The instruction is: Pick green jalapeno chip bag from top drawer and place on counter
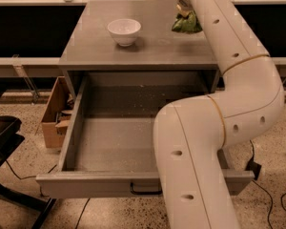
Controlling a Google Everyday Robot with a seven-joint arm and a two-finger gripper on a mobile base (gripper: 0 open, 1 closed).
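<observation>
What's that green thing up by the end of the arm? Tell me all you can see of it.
It is a small, crumpled green bag of shiny, foil-like material with pale markings. It sits at the far right of the grey counter, to the right of the white bowl. The tool is directly above its top, partly hidden by the arm. Whether the bag rests on the counter cannot be told.

Tool [183, 5] just above bag [187, 24], over counter [148, 49]
</observation>
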